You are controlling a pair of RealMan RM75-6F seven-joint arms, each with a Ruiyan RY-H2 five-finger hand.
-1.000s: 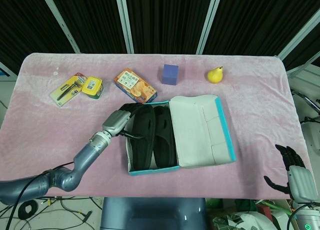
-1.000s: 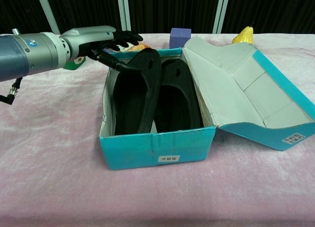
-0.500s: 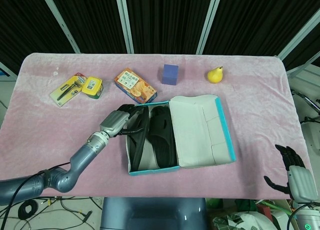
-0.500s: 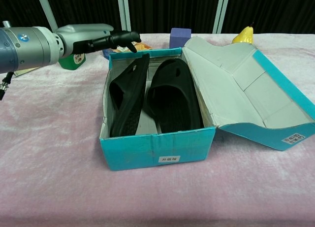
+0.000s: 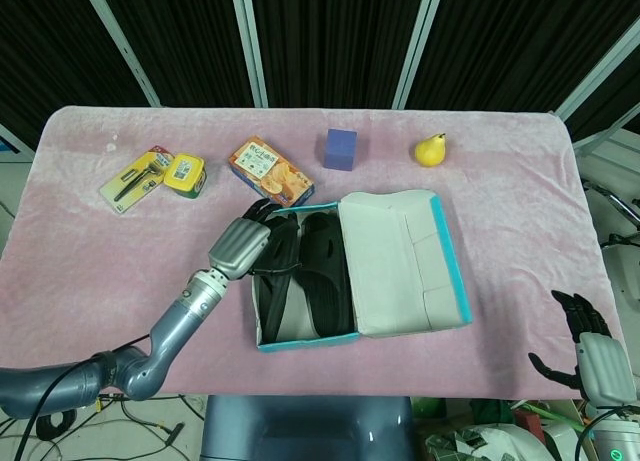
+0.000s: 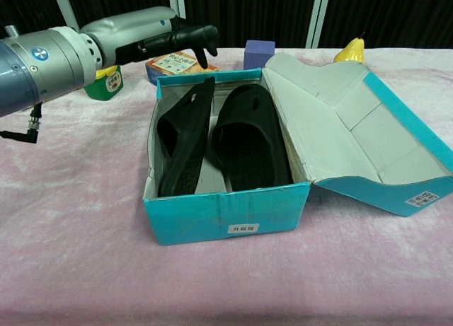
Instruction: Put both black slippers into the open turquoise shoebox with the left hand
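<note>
Both black slippers [image 6: 219, 138] lie lengthwise in the turquoise shoebox [image 6: 226, 216], the left one tipped on edge against the wall. The left hand [image 6: 166, 36] hovers above, fingers apart, empty; an orange snack box [image 5: 270, 170] sits just behind.

Worktop [image 5: 80, 251] draped in pink velvety cloth, with scattered goods.
An open turquoise cardboard shoebox [image 5: 330, 343] sits near the front centre; along the back lie a carded razor pack [image 5: 133, 180], yellow-lidded green tub [image 5: 185, 173], orange snack box [image 5: 270, 171], purple cube [image 5: 340, 149] and yellow pear [image 5: 430, 150].
</note>
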